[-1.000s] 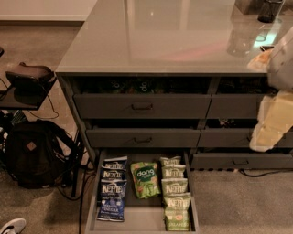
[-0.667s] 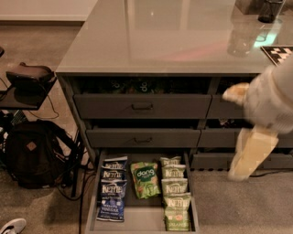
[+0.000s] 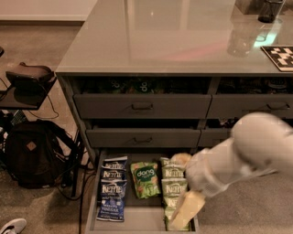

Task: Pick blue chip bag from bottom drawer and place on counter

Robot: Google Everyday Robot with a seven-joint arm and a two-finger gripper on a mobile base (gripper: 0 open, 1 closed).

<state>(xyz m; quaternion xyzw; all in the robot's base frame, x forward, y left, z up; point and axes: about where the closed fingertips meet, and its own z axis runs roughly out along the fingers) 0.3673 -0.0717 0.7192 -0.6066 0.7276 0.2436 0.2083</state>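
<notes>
The bottom drawer (image 3: pixel 136 215) is pulled out under the cabinet, with snack bags in three columns. The left column holds dark blue Kettle chip bags, the largest at the front (image 3: pixel 112 195) and two more behind it (image 3: pixel 113 166). A green "dang" bag (image 3: pixel 144 179) lies in the middle. Green Kettle bags (image 3: pixel 172 171) fill the right column. My gripper (image 3: pixel 187 211) hangs on the white arm over the front of the right column, covering part of the green bags and apart from the blue bags. The glossy grey counter (image 3: pixel 160 36) tops the cabinet.
Two taller drawers with bar handles (image 3: pixel 142 106) sit above, slightly open. On the counter stand a clear glass (image 3: pixel 240 39), a dark cup (image 3: pixel 270 10) and a checkered tag (image 3: pixel 281 57). A black backpack (image 3: pixel 32 153), a side stand (image 3: pixel 27 77) and a shoe (image 3: pixel 13 225) are at the left.
The arm has swung from the right edge, leftward and down, and the gripper now hangs over the drawer's right column. The bags have not moved.
</notes>
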